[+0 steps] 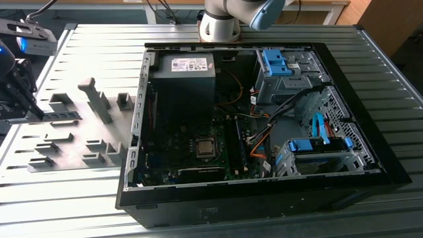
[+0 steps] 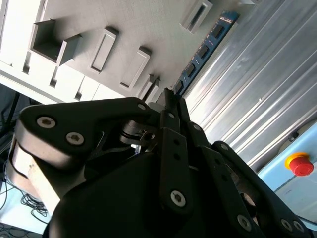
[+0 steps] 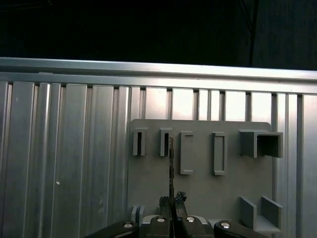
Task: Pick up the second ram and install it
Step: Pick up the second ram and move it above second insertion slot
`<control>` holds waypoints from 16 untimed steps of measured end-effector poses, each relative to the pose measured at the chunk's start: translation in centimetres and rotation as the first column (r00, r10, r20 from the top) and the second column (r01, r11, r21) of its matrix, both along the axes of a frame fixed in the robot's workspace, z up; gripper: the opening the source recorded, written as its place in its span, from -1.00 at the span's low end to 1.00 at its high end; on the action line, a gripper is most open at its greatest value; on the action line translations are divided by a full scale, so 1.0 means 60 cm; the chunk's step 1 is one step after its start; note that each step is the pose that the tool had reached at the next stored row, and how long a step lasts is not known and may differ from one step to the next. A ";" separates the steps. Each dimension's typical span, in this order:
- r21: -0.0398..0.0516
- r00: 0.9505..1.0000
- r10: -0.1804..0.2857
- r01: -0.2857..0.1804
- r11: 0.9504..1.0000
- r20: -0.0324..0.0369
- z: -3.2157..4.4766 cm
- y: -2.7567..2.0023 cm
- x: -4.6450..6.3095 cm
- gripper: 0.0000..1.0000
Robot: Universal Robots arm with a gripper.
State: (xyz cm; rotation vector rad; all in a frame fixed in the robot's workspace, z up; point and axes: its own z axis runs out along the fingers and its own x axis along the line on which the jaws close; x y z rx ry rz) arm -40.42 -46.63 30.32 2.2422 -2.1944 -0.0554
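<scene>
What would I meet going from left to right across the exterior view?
gripper → second ram held in it → tall grey fixture post → power supply → upper blue drive bracket

Shiny ribbed metal table [image 1: 66, 198], matt plastic fixture [image 1: 69, 130].

- In the exterior view my end effector [image 1: 29, 113] runs off the picture's edge on the side of the fixture plate [image 1: 76, 129] away from the computer case [image 1: 231, 210], so I get only part of its body.
- In the second wrist view the second ram [image 2: 205, 47] has its near end buried between the clamping fingers [image 2: 173, 148].
- In the first wrist view the ram stands edge-on over the plate, too thin for me to make out any chips.
- There the plate's near edge is covered by the end effector and cut off.
</scene>
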 end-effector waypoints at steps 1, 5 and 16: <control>0.000 1.000 0.000 0.000 1.000 0.000 0.002 0.0000 0.000 -0.73; 0.000 1.000 0.000 0.000 1.000 0.000 0.011 0.0000 0.000 -0.73; 0.000 1.000 0.000 0.000 1.000 0.000 0.033 0.0003 0.000 -0.73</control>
